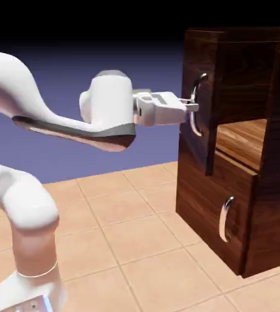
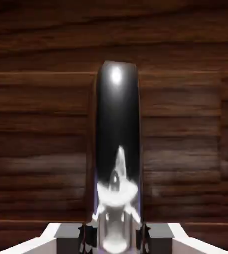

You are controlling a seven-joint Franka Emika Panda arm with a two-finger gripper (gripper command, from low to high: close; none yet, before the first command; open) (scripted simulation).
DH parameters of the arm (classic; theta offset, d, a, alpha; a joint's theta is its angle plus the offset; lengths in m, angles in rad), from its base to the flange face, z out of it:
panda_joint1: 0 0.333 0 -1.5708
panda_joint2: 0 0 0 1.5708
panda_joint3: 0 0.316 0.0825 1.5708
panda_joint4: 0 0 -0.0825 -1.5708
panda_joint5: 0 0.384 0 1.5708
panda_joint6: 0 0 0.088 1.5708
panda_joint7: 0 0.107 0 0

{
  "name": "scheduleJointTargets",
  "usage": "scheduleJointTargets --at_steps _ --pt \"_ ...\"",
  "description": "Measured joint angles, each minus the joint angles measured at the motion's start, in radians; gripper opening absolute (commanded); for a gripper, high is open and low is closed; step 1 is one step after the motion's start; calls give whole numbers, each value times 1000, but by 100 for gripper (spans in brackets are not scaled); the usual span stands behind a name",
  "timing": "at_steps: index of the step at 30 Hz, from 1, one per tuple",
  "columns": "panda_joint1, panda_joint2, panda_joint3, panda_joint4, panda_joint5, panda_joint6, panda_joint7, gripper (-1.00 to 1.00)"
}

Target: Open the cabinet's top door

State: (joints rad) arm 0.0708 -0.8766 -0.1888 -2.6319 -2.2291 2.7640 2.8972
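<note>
The cabinet (image 1: 270,201) stands at the exterior view's right, tall and dark walnut. Its top door (image 1: 198,55) stands ajar, and a lighter wood shelf (image 1: 243,141) shows behind it. My gripper (image 1: 193,108) reaches in level from the left and is shut on the top door's long curved silver handle (image 1: 195,125). In the hand view the handle (image 2: 116,144) rises upright and shiny between the two grey fingertips (image 2: 88,237), with my gripper (image 2: 116,239) closed around its lower part. Dark wood grain of the top door (image 2: 41,124) fills the rest of that view.
Below the top door sits a shorter panel (image 1: 206,201) with a smaller silver handle (image 1: 226,218). The tan tiled floor (image 1: 124,244) spreads in front of the cabinet, with the white arm (image 1: 26,219) rising at the lower left.
</note>
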Motion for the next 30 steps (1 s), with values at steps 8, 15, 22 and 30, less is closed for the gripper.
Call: scheduleJointTargets --at_steps 8,15,22,30 --pt "-290 -96 259 -56 193 91 0 -100" --pt "-414 -222 392 -127 464 119 -154 -100" --pt "-353 -337 468 -204 767 -18 -378 -100" --pt "-210 -435 650 -224 1100 -343 -538 -100"
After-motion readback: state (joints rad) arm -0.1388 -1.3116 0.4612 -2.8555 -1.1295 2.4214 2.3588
